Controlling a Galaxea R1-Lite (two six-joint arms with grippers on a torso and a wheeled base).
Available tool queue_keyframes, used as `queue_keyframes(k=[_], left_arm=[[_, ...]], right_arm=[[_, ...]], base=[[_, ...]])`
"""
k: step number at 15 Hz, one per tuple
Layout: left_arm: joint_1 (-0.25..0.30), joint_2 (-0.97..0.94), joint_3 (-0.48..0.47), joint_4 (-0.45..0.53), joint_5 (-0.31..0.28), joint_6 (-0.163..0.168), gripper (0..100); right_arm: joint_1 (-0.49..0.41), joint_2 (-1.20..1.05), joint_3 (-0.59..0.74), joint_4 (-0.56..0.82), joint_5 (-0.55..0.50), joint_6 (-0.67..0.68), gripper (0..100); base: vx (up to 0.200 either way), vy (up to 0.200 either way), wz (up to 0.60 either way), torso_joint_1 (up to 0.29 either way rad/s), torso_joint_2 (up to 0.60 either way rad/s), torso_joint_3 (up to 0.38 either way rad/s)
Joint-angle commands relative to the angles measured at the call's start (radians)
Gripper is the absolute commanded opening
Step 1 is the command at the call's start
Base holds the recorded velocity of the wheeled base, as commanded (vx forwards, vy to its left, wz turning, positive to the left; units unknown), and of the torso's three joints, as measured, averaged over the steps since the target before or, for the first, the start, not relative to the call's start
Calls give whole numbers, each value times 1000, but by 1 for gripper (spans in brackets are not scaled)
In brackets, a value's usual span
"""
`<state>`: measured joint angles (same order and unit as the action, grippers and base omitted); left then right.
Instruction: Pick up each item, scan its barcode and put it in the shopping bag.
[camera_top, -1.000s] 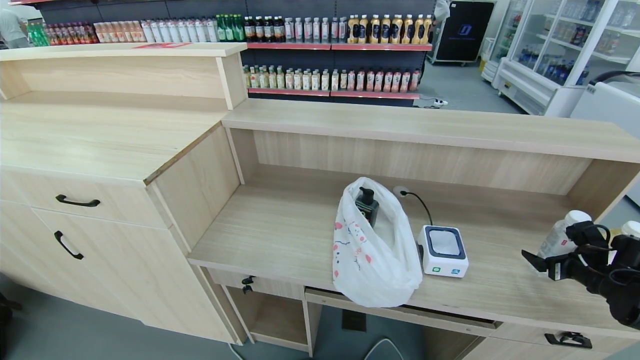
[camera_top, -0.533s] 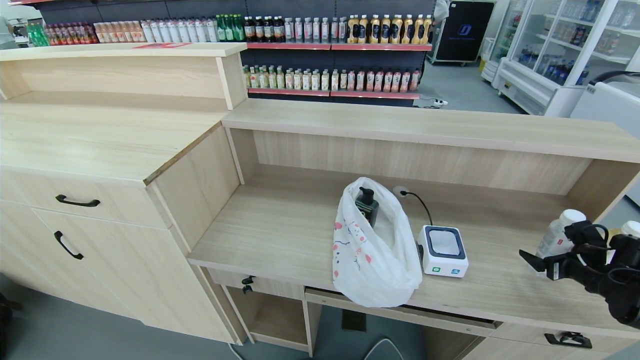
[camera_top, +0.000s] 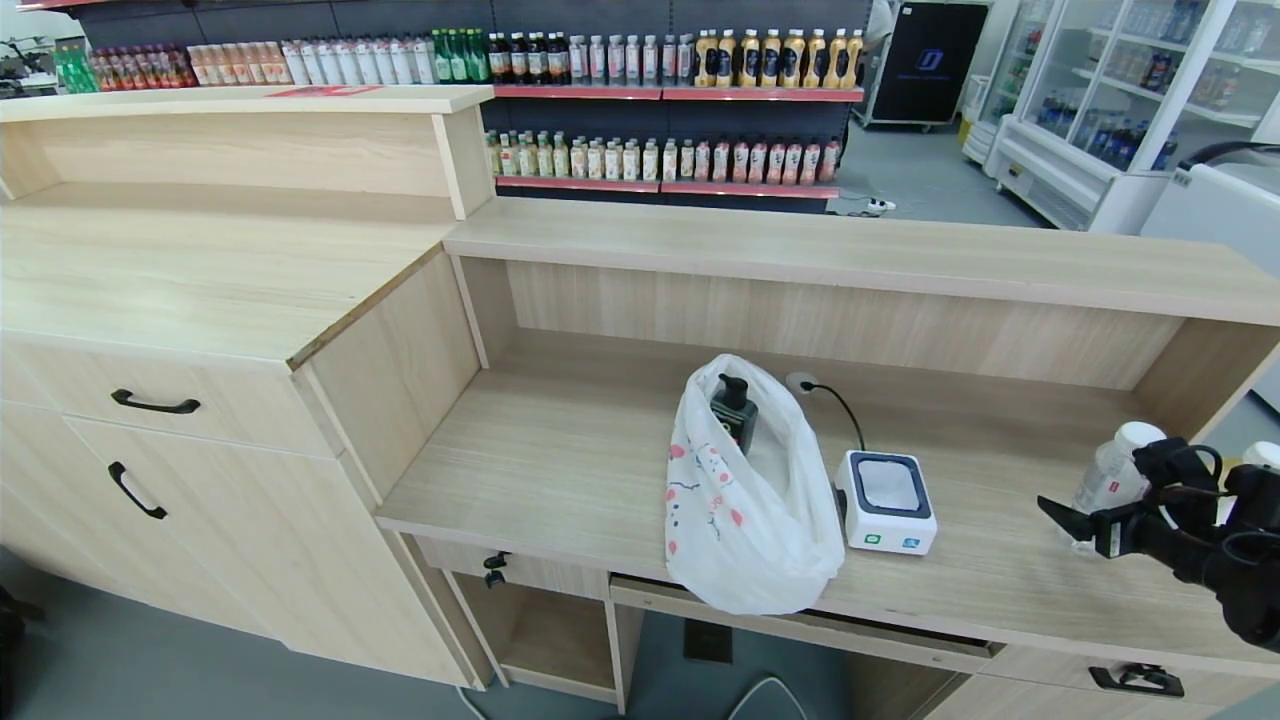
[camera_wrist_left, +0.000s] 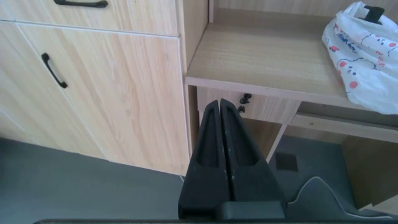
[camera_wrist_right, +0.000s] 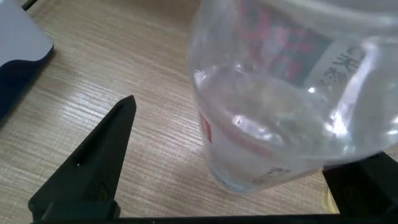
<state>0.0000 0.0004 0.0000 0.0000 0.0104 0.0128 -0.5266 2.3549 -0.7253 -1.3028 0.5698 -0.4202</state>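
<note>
The lower table (camera_top: 560, 470) is a recess closed in by a wood panel on the left, a back wall on the far side with a ledge (camera_top: 860, 255) above it, and a side wall (camera_top: 1215, 385) on the right. Only its near edge is open.

The white shopping bag (camera_top: 750, 510) stands mid-table with its mouth open, its bottom bulging over the near edge. A dark pump bottle (camera_top: 733, 410) stands upright inside it. Just to the right of the bag sits the barcode scanner (camera_top: 886, 498), window up, and its black cable (camera_top: 845, 410) runs to a port on the far side.

Bare table lies to the left of the bag, and between the scanner and the right end.

At the right end, near the side wall, a clear bottle with a white cap (camera_top: 1108, 475) stands upright. The right claw (camera_wrist_right: 245, 140) has its fingers apart, one on each side of the bottle. The finger (camera_wrist_right: 93, 168) toward the scanner is clear of the plastic. A second white cap (camera_top: 1263, 456) shows behind the arm.

The left claw (camera_wrist_left: 225, 134) hangs low before the cabinet door (camera_wrist_left: 112, 99), below the table's near-left corner, with its fingers pressed together.
</note>
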Motion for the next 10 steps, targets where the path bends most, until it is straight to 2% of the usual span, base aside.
queue_keyframes(k=[1,10], left_arm=[[0,0,0,0,0,1,0],[0,0,0,0,0,1,0]], right_arm=[[-4,1,-6,-1,1,0,0],[-20,46,-74,0,5,-2,0]], base=[[0,0,0,0,0,0],[0,0,0,0,0,0]])
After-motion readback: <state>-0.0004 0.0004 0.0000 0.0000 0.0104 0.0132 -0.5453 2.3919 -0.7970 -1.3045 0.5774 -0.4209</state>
